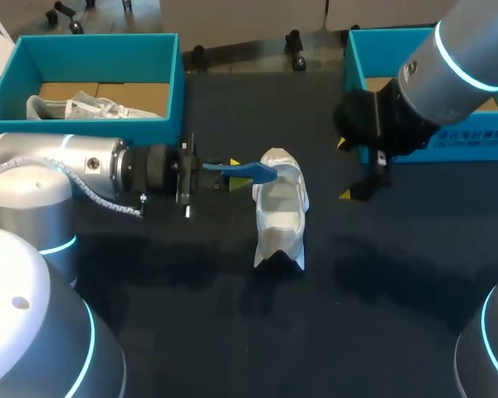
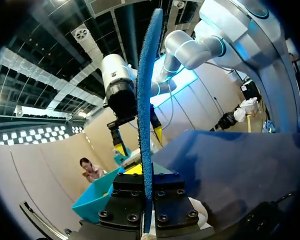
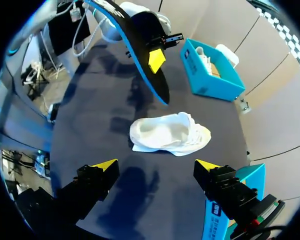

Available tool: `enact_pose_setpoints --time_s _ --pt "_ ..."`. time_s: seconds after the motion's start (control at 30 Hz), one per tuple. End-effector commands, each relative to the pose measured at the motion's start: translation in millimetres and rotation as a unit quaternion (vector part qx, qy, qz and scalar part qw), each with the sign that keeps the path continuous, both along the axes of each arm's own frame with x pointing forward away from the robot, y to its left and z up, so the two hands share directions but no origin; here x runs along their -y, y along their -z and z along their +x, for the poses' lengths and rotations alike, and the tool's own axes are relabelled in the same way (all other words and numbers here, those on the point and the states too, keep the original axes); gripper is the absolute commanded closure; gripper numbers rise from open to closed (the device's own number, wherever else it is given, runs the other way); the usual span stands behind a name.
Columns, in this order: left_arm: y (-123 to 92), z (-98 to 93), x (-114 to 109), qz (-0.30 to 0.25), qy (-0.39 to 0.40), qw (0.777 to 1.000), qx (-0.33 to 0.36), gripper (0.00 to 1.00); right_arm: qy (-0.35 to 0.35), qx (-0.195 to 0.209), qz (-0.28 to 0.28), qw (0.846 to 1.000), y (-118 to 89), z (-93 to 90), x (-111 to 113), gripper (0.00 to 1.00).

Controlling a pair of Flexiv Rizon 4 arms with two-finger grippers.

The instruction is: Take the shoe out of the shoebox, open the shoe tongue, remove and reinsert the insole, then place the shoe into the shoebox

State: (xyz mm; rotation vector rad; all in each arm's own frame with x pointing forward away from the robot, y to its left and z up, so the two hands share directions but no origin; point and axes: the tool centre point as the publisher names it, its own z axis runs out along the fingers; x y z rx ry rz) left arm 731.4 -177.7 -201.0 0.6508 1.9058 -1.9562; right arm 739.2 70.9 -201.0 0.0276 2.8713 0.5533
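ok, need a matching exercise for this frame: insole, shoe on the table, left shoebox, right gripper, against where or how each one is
Things:
1. insole
2. shoe
3. left shoebox
4. right gripper

States:
A. open, holding nothing, above the table
B. lying on the table between the two arms
C. clamped in the left gripper
D. has a second shoe inside

Pairs: 1-C, 2-B, 3-D, 4-A
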Motion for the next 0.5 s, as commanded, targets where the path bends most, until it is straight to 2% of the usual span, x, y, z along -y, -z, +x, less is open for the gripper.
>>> enact_pose_setpoints --time_s 0.03,0.27,0.5 --pt "4 2.2 2 0.0 0.004 1.0 -0.002 1.0 -0.004 0.015 0.003 1.0 18 -1.0 2 0.0" --pt "13 1.4 1 -0.003 0.005 1.0 -0.031 1.0 -0.024 0.008 0.004 1.0 40 10.0 6 0.0" --pt "23 5.0 -3 -0.002 0.002 0.998 -0.062 1.0 -0.03 0.004 0.009 1.0 52 11.7 13 0.0"
